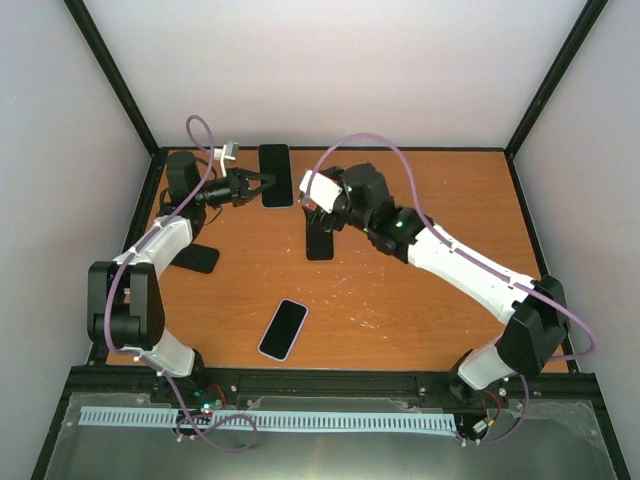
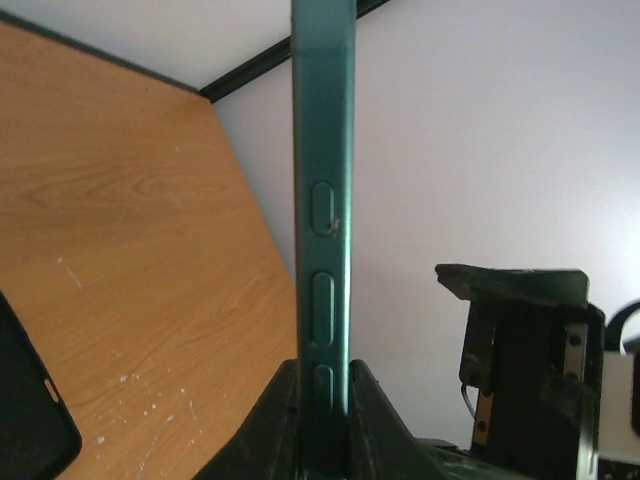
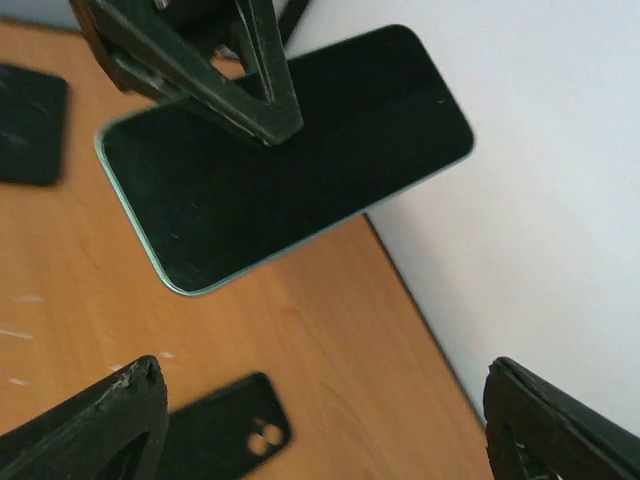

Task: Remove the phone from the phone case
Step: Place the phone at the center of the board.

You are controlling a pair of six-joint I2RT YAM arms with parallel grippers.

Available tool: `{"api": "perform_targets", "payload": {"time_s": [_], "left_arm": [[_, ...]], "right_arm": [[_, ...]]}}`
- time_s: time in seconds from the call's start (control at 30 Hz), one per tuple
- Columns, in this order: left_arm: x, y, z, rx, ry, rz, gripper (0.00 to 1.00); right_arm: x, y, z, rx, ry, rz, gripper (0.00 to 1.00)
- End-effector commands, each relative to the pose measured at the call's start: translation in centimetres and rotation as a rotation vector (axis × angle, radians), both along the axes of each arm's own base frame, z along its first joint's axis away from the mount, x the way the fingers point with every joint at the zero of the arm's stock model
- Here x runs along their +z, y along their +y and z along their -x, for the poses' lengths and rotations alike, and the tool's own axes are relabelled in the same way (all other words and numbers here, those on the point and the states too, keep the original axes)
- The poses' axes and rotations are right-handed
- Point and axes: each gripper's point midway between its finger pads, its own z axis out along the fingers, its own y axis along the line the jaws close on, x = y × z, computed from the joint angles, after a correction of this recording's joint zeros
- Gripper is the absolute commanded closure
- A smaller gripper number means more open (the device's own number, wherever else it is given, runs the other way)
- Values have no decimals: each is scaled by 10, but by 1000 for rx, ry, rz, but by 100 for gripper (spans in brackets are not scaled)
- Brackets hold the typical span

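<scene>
The phone (image 1: 276, 175), dark-screened with a green rim, hangs bare above the table's back edge with my left gripper (image 1: 257, 184) shut on one long side. In the left wrist view the phone (image 2: 322, 200) stands edge-on between the fingers (image 2: 275, 430). The right wrist view shows the phone (image 3: 300, 150) screen-on, with the left fingers (image 3: 215, 75) clamped on it. An empty black phone case (image 1: 320, 238) lies flat on the table; the same case (image 3: 220, 435) shows its camera cut-out. My right gripper (image 1: 313, 207) hovers open just right of the phone, above the case, with nothing held.
A second black case (image 1: 197, 258) lies by the left arm and shows as a dark slab (image 3: 30, 125) in the right wrist view. Another phone in a pale lilac case (image 1: 284, 329) lies toward the front. White walls close the back and sides.
</scene>
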Motion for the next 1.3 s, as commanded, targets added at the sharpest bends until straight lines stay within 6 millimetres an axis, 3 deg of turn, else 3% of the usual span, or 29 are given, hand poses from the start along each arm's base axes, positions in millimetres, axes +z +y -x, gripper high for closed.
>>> {"api": "perform_targets", "payload": {"time_s": [0.0,0.13,0.27,0.57,0.77,0.87,1.27], "left_arm": [[45,2,10,6,-252,12,99],[58,-2,20,-15,-313,43,99],[70,-17,30,-65,-367,60,99],[82,-47,47,-148,-416,103,99],[81,-51,51,-163,-411,114,99],[80,-52,51,-164,-408,115,99],[70,-61,47,-178,-361,120,99]], "right_arm": [[9,7,32,169,372,-231,16],[40,-2,23,212,538,-442,18],[56,-4,20,256,720,-618,21],[55,-1,9,304,1035,-843,27],[44,0,5,311,1159,-921,45],[42,2,5,321,1196,-942,54],[41,6,4,335,1217,-952,70]]}}
